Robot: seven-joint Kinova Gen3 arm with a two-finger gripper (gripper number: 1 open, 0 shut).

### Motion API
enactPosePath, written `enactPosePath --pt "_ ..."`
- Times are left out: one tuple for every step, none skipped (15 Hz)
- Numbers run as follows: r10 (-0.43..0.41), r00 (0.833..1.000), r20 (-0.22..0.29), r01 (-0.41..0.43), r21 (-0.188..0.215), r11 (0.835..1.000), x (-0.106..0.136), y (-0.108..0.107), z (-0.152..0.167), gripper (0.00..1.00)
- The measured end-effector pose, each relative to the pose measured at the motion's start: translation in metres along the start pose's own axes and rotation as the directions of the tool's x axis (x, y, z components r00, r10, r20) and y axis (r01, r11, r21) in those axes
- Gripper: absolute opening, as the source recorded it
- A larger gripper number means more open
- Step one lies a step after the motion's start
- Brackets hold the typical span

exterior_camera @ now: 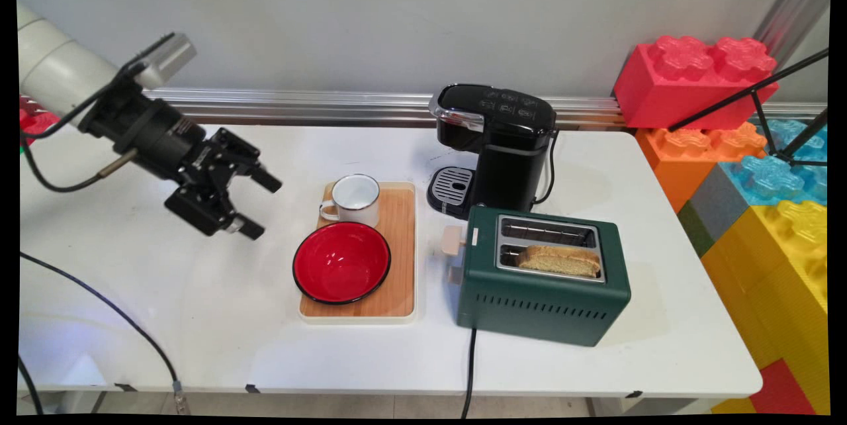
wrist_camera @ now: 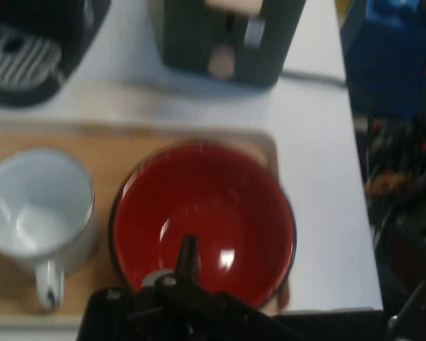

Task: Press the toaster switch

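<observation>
Fingers (exterior_camera: 259, 205) spread apart, holding nothing, aimed seemingly toward red bowl (exterior_camera: 341, 262).

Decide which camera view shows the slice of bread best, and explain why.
The main view: the bread sits in the toaster's front slot, seen from above. The hand view shows only the toaster's lever end; the slots and bread are out of sight.

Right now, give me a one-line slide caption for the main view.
Open gripper hovers left of a wooden tray holding red bowl and white mug.
</observation>
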Motion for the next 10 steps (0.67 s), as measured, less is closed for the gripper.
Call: enactPosePath --pt "0.006 0.999 -0.031 -0.006 -0.004 1.000 0.007 0.000 0.001 1.00" --pt "0.014 0.999 -0.052 -0.014 -0.007 1.000 0.012 0.000 0.002 1.00" --pt "0.019 0.998 -0.065 -0.020 -0.009 1.000 0.015 0.000 0.002 1.00" --pt "0.027 0.997 -0.078 -0.028 -0.013 1.000 0.018 -0.001 0.003 1.00" --pt "0.034 0.995 -0.090 -0.036 -0.016 0.999 0.021 -0.001 0.003 1.00" --pt "0.044 0.994 -0.099 -0.046 -0.021 0.999 0.023 -0.001 0.004 1.00" --pt "0.056 0.993 -0.107 -0.059 -0.025 0.998 0.026 -0.002 0.005 1.00" --pt "0.066 0.991 -0.112 -0.070 -0.028 0.997 0.027 -0.002 0.006 1.00" --pt "0.080 0.990 -0.116 -0.084 -0.030 0.996 0.029 -0.003 0.006 1.00" --pt "0.088 0.989 -0.118 -0.092 -0.030 0.995 0.030 -0.004 0.007 1.00"
